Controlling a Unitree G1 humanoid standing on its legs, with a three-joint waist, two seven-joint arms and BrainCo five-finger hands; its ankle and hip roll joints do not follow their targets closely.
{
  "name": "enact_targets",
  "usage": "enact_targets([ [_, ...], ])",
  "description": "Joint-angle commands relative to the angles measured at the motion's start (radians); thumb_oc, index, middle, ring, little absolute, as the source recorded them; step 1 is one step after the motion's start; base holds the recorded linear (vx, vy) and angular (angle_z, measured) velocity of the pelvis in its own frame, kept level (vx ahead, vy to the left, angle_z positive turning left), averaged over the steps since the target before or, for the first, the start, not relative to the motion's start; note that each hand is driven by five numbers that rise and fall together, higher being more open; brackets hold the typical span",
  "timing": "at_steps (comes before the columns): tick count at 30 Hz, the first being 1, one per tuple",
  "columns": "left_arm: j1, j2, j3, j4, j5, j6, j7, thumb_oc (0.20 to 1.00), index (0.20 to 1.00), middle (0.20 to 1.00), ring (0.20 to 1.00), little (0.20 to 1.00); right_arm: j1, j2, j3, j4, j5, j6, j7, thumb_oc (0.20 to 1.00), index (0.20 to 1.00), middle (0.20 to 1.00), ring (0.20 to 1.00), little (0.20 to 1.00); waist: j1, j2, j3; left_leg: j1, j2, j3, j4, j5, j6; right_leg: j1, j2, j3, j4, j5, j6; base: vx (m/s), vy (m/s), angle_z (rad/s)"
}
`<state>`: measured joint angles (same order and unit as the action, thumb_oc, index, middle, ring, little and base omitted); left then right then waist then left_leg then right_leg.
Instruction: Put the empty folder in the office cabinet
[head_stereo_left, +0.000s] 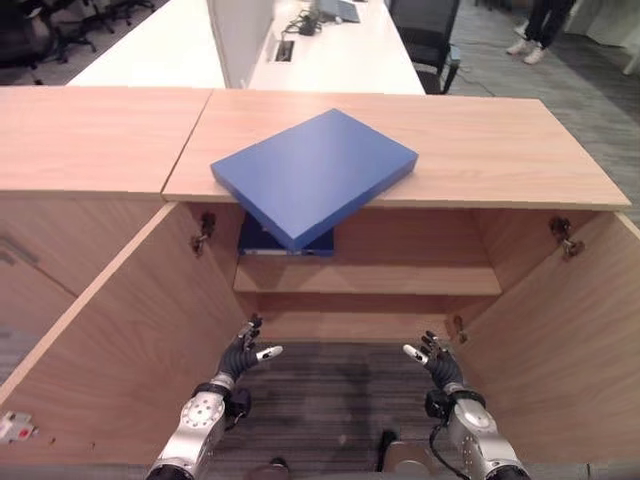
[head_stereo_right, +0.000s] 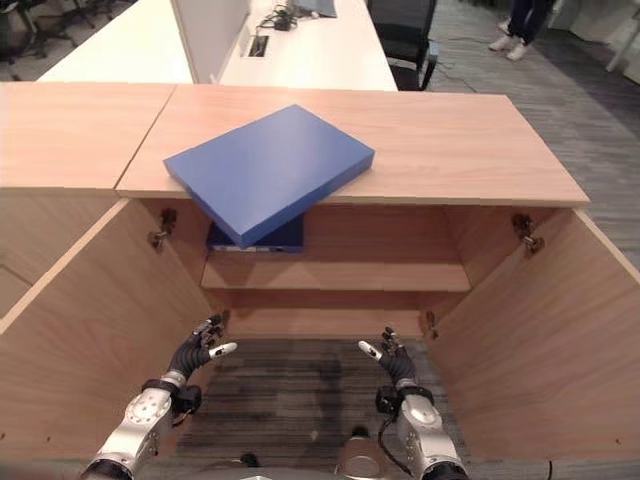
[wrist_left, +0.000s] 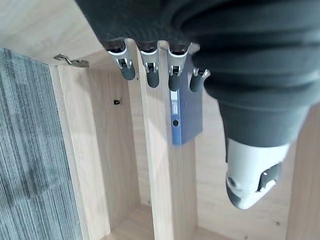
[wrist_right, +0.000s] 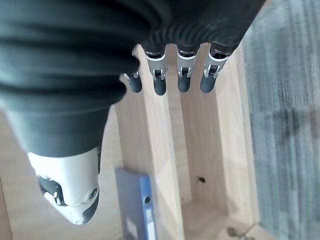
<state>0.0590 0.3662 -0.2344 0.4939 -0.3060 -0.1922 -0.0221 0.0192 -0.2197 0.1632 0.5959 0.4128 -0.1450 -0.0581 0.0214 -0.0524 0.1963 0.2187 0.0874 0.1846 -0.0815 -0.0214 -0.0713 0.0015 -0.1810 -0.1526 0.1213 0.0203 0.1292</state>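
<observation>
On the left, one cabinet door swings wide open toward the robot. Just inside it hangs the left hand, low in front of the cabinet, fingers straight and relaxed, holding nothing. Its wrist view looks past those fingers into the wooden interior.

Above, in the middle, the blue folder lies flat on the cabinet top, turned at an angle, with one corner jutting out over the front edge above the opening. Below that corner a second, darker blue folder already sits on the upper shelf, toward its left end. The rest of that shelf is bare.

To the right, the right hand mirrors the left, low, loose-fingered and empty. Beyond it the right door stands open too.

So the folder is not yet picked up, and the step in hand seems to be reaching up for it. To do that well, I would raise both hands to the overhanging corner, since it offers an edge to get fingers under. One hand should take the jutting corner while the other steadies the far side, so the folder does not tip off the edge. Then it needs turning square to the opening before it goes onto the free part of the shelf, clear of the folder already there and of the door hinges.
</observation>
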Motion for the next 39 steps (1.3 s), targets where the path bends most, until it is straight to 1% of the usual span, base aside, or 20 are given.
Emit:
enact_targets([
  [1, -0.033, -0.011, 0.002, -0.068, 0.016, -0.053, 0.011, 1.0, 1.0, 1.0, 1.0, 1.0, -0.039, -0.015, 0.001, -0.033, 0.037, -0.045, 0.004, 1.0, 1.0, 1.0, 1.0, 1.0, 0.008, 0.038, -0.005, -0.032, -0.05, -0.056, 0.023, -0.033, 0.059, 0.065, 0.009, 0.032, 0.043, -0.052, 0.057, 0.06, -0.089, -0.01],
  [5, -0.034, 0.002, -0.005, -0.107, 0.058, -0.062, 0.018, 1.0, 1.0, 1.0, 1.0, 1.0, -0.03, -0.023, -0.001, -0.051, 0.035, -0.046, 0.005, 1.0, 1.0, 1.0, 1.0, 1.0, 0.005, 0.033, -0.007, -0.023, -0.042, -0.062, 0.023, -0.031, 0.052, 0.085, 0.01, 0.021, 0.022, -0.058, 0.053, 0.03, -0.066, -0.03],
  [10, -0.048, 0.01, 0.008, -0.183, 0.116, -0.086, 0.067, 1.0, 1.0, 1.0, 1.0, 1.0, -0.013, -0.025, -0.003, -0.053, 0.033, -0.052, 0.004, 1.0, 1.0, 1.0, 1.0, 1.0, -0.001, 0.026, -0.009, -0.014, -0.033, -0.076, 0.015, -0.027, 0.04, 0.107, 0.016, 0.005, -0.003, -0.063, 0.046, 0.01, -0.064, 0.07],
  [11, -0.055, 0.015, 0.018, -0.222, 0.169, -0.101, 0.111, 1.0, 1.0, 1.0, 1.0, 1.0, -0.005, -0.024, -0.005, -0.053, 0.028, -0.06, -0.004, 1.0, 1.0, 1.0, 1.0, 1.0, 0.0, 0.024, -0.01, -0.013, -0.028, -0.081, 0.013, -0.025, 0.036, 0.114, 0.018, -0.003, -0.012, -0.067, 0.044, -0.01, -0.156, 0.05],
  [12, -0.076, 0.028, 0.053, -0.323, 0.313, -0.129, 0.247, 1.0, 1.0, 1.0, 1.0, 1.0, 0.01, -0.018, 0.002, -0.062, 0.022, -0.087, -0.024, 1.0, 1.0, 1.0, 1.0, 1.0, 0.005, 0.018, -0.013, -0.014, -0.019, -0.085, 0.009, -0.019, 0.026, 0.126, 0.024, -0.013, -0.026, -0.073, 0.041, -0.02, -0.136, 0.08],
  [13, -0.074, 0.027, 0.053, -0.326, 0.316, -0.127, 0.25, 1.0, 1.0, 1.0, 1.0, 1.0, 0.011, -0.017, 0.003, -0.062, 0.022, -0.088, -0.025, 1.0, 1.0, 1.0, 1.0, 1.0, 0.004, 0.018, -0.013, -0.013, -0.019, -0.085, 0.009, -0.019, 0.026, 0.127, 0.024, -0.014, -0.026, -0.073, 0.04, -0.01, -0.114, 0.12],
  [16, -0.093, 0.052, 0.073, -0.384, 0.465, -0.146, 0.374, 1.0, 1.0, 1.0, 1.0, 1.0, 0.026, -0.017, 0.015, -0.069, 0.017, -0.111, -0.04, 1.0, 1.0, 1.0, 1.0, 1.0, 0.006, 0.015, -0.018, -0.012, -0.012, -0.085, 0.006, -0.016, 0.018, 0.136, 0.027, -0.021, -0.038, -0.075, 0.038, 0.0, -0.048, 0.1],
  [20, -0.111, 0.073, 0.111, -0.441, 0.589, -0.151, 0.517, 1.0, 1.0, 1.0, 1.0, 1.0, 0.043, -0.021, 0.029, -0.067, 0.022, -0.122, -0.047, 1.0, 1.0, 1.0, 1.0, 1.0, 0.006, 0.012, -0.025, -0.007, -0.007, -0.083, 0.004, -0.014, 0.01, 0.148, 0.031, -0.03, -0.052, -0.076, 0.036, 0.01, -0.049, 0.02],
  [23, -0.121, 0.112, 0.148, -0.465, 0.721, -0.137, 0.635, 1.0, 1.0, 1.0, 1.0, 1.0, 0.056, -0.024, 0.034, -0.072, 0.027, -0.13, -0.047, 1.0, 1.0, 1.0, 1.0, 1.0, 0.006, 0.013, -0.031, -0.003, -0.004, -0.08, 0.002, -0.012, 0.003, 0.156, 0.035, -0.032, -0.063, -0.074, 0.035, 0.02, -0.041, 0.0],
  [25, -0.123, 0.127, 0.171, -0.479, 0.776, -0.127, 0.693, 1.0, 1.0, 1.0, 1.0, 1.0, 0.061, -0.026, 0.036, -0.074, 0.029, -0.133, -0.05, 1.0, 1.0, 1.0, 1.0, 1.0, 0.003, 0.013, -0.034, 0.001, -0.001, -0.078, 0.001, -0.012, 0.0, 0.16, 0.036, -0.034, -0.068, -0.073, 0.035, 0.01, -0.017, 0.0],
  [26, -0.122, 0.127, 0.171, -0.479, 0.777, -0.127, 0.693, 1.0, 1.0, 1.0, 1.0, 1.0, 0.061, -0.026, 0.037, -0.074, 0.029, -0.133, -0.05, 1.0, 1.0, 1.0, 1.0, 1.0, 0.002, 0.013, -0.034, 0.001, -0.001, -0.078, 0.001, -0.012, 0.0, 0.161, 0.036, -0.034, -0.068, -0.073, 0.035, 0.0, 0.0, 0.0],
  [28, -0.126, 0.147, 0.213, -0.508, 0.855, -0.105, 0.781, 1.0, 1.0, 1.0, 1.0, 1.0, 0.073, -0.028, 0.037, -0.077, 0.028, -0.141, -0.054, 1.0, 1.0, 1.0, 1.0, 1.0, 0.001, 0.017, -0.038, 0.005, 0.003, -0.076, -0.002, -0.009, -0.004, 0.166, 0.038, -0.036, -0.074, -0.072, 0.034, 0.01, -0.018, 0.0],
  [31, -0.123, 0.162, 0.225, -0.534, 0.905, -0.103, 0.812, 1.0, 1.0, 1.0, 1.0, 1.0, 0.077, -0.026, 0.037, -0.069, 0.03, -0.144, -0.054, 1.0, 1.0, 1.0, 1.0, 1.0, -0.001, 0.02, -0.042, 0.005, 0.005, -0.073, -0.005, -0.008, -0.01, 0.171, 0.04, -0.039, -0.086, -0.068, 0.034, 0.03, -0.032, -0.01],
  [39, -0.115, 0.217, 0.222, -0.536, 0.968, -0.092, 0.819, 1.0, 1.0, 1.0, 1.0, 1.0, 0.084, -0.028, 0.041, -0.076, 0.033, -0.147, -0.05, 1.0, 1.0, 1.0, 1.0, 1.0, -0.004, 0.027, -0.035, 0.015, 0.014, -0.073, 0.001, -0.014, -0.015, 0.167, 0.047, -0.036, -0.072, -0.081, 0.03, 0.01, -0.005, 0.0],
])
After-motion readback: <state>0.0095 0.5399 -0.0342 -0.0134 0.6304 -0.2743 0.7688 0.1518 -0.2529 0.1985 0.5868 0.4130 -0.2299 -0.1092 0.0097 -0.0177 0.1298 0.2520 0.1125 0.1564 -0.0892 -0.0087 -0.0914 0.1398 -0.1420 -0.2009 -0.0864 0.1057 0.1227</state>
